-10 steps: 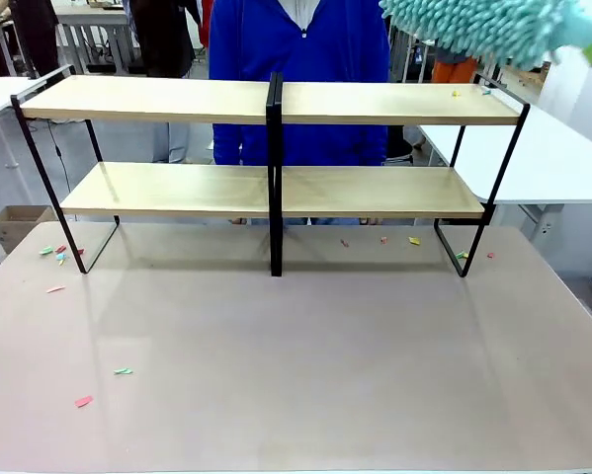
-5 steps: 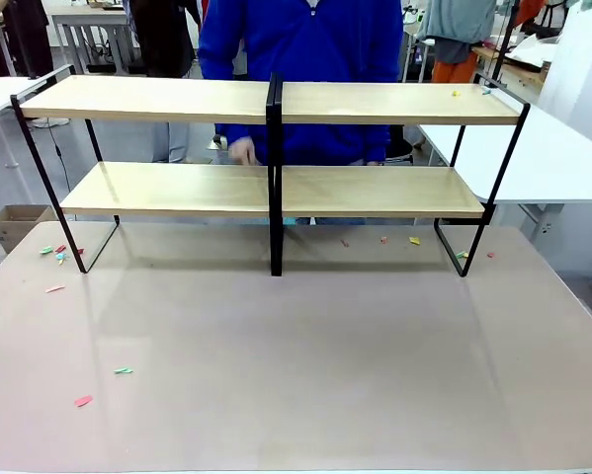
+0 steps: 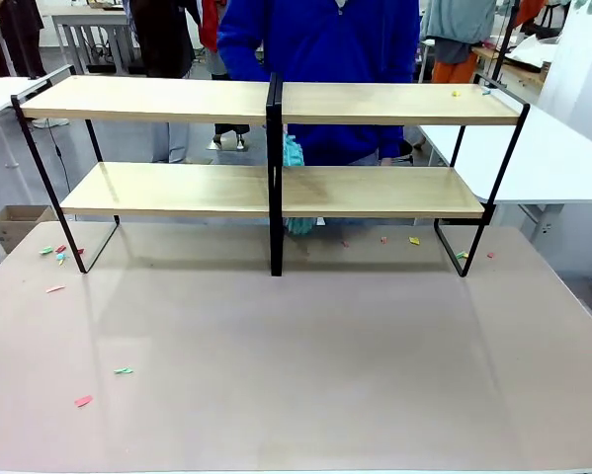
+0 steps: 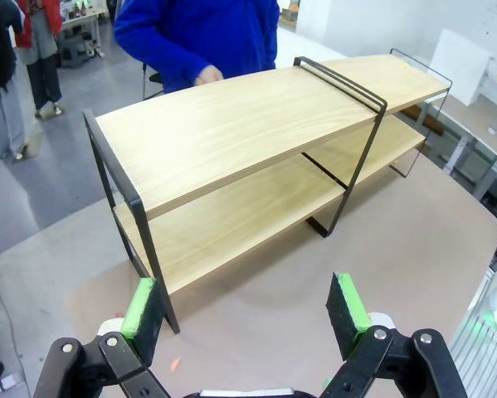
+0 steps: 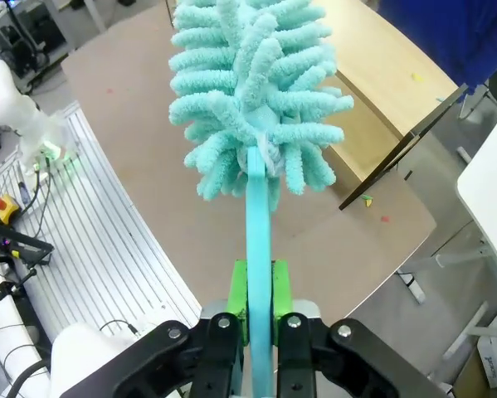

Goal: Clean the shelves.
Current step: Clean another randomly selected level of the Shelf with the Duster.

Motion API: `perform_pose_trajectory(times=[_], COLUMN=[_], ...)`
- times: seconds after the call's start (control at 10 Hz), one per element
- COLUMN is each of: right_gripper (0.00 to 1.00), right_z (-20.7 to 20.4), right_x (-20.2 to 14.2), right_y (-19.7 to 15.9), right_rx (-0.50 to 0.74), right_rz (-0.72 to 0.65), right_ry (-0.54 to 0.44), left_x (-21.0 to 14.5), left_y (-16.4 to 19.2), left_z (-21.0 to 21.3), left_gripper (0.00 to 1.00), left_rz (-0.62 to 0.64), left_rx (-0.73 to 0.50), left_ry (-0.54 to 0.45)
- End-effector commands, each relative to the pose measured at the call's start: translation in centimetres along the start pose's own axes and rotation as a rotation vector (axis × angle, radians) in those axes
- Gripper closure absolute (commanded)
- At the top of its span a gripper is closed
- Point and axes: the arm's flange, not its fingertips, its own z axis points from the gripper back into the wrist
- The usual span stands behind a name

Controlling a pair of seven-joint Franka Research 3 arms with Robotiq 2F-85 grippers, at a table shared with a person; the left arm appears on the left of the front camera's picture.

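— Where were the shelves [image 3: 276, 148] found?

— They were seen standing toward the far side of the brown table [image 3: 305, 365], two light-wood boards carried in a thin black frame with a central post. Behind them a person in a blue top [image 3: 320, 39] was stationed. From the left wrist camera the rack [image 4: 256, 157] was viewed end-on from above, and the person's hand [image 4: 207, 76] was seen just beyond the far edge of the upper board.

— And how was the right gripper [image 5: 259, 311] held?

— It was clamped tight on the flat handle of a teal duster [image 5: 256, 91], whose fluffy head was raised above the fingers. Beneath it a corner of the rack and the table edge could be made out.

— The left gripper [image 4: 244, 311]?

— Its jaws were spread wide, with nothing between the green pads [image 4: 140, 308]. It was hung over the table near one end of the rack.

— Was any mess noted?

— Small coloured paper scraps [image 3: 58, 255] were scattered on the table by the left foot of the frame, with more by the right foot [image 3: 414, 240]. A couple of bits [image 3: 456, 94] were left on the upper board near its right end. Something teal [image 3: 294, 153] was glimpsed behind the central post, but what it was could not be told.
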Motion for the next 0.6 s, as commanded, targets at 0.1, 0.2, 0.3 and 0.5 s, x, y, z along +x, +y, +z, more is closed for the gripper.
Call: perform_pose_trajectory(times=[0.1,0.2,0.3,0.5], right_gripper=[0.88,0.88,0.88,0.88], right_z=[-1.6,-3.0,-4.1,-6.5], right_x=[0.4,1.0,2.1,4.5], right_y=[-0.1,0.2,0.6,1.7], right_rx=[-0.030,-0.061,-0.007,-0.143], right_rz=[-0.028,-0.044,-0.038,-0.190], right_ry=[0.017,0.025,0.002,0.040], left_x=[0.1,0.1,0.1,0.1], left_y=[-0.1,-0.1,-0.1,-0.1], left_z=[0.1,0.1,0.1,0.1], left_gripper=[0.00,0.00,0.00,0.00], left_rz=[0.009,0.009,0.009,0.009], left_rx=[0.010,0.010,0.010,0.010], left_ry=[0.012,0.012,0.012,0.012])
